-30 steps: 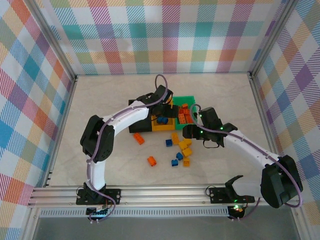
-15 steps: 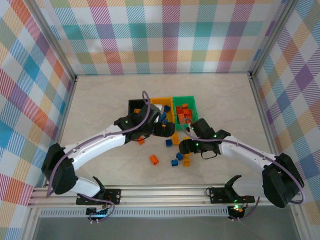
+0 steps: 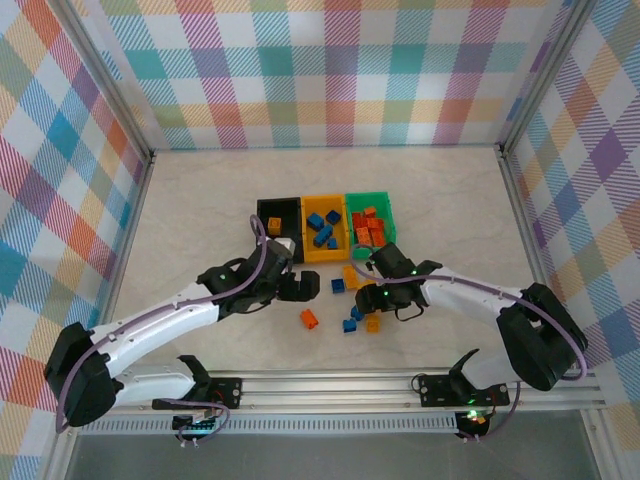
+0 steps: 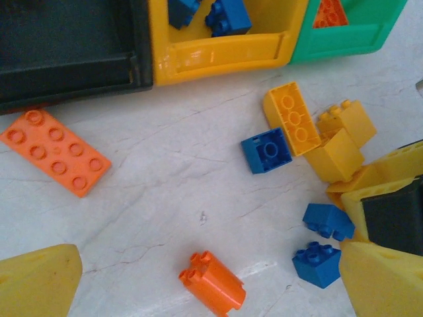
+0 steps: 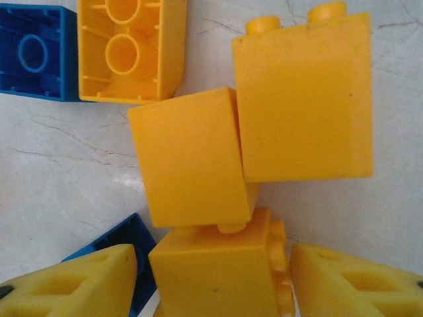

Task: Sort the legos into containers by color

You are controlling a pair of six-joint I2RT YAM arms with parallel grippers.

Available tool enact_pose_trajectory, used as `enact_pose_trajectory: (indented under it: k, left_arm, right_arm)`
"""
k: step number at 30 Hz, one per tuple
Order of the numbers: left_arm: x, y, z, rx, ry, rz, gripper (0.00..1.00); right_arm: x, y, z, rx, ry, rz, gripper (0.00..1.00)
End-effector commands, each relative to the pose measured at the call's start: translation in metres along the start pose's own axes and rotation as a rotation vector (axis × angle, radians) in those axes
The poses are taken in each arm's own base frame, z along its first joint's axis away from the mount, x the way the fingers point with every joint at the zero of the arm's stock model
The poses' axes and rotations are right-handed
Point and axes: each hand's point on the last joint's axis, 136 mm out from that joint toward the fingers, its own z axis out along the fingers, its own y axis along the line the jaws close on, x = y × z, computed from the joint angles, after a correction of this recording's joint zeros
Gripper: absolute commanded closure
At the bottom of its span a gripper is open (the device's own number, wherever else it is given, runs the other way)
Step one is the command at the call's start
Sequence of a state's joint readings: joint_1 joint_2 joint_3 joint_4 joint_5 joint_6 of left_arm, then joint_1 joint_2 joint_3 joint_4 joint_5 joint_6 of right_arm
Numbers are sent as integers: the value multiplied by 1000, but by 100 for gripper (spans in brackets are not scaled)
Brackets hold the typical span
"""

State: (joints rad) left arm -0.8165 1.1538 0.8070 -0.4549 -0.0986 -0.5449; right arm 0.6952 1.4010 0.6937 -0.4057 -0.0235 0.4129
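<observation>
Legos [image 4: 266, 150]: loose on the table [image 4: 165, 191] near the bins [image 4: 218, 53]. My right gripper [image 5: 211, 277] straddles one yellow brick [image 5: 211, 254], clamped or not I cannot tell; left gripper [image 4: 208, 279] gapes. Risk: touching neighbours dragged along.

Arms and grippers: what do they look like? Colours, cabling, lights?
Left arm and right arm match: white links, black joints and bases, a purple cable looped along each. Small green lights glow on the right wrist. Gripper fingers are chunky yellow plastic, and the right ones show moulded recesses.
</observation>
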Motion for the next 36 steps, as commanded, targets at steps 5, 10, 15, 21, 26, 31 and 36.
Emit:
enact_pose_trajectory:
  k: [5, 10, 15, 21, 26, 31, 36]
  left_arm:
    - [2, 23, -9, -65, -16, -40, 0]
    - [0, 29, -13, -81, -26, -45, 0]
    - [2, 41, -15, -121, -36, -56, 0]
    - [12, 70, -23, -223, -54, -102, 0]
    - [28, 90, -30, -255, -47, -168, 0]
    - [38, 98, -36, -270, -31, -177, 0]
    - [45, 99, -40, -243, -30, -181, 0]
  right_arm:
    - [6, -5, 5, 35, 28, 4, 49]
    - [2, -4, -6, 34, -2, 2, 57]
    - [-12, 8, -35, 2, -66, -22, 61]
    - [-53, 52, -67, -136, -146, -64, 61]
    - [-108, 111, -66, -258, -193, -132, 61]
    - [-161, 154, -52, -307, -217, -177, 61]
    - [-210, 175, -33, -280, -230, -194, 61]
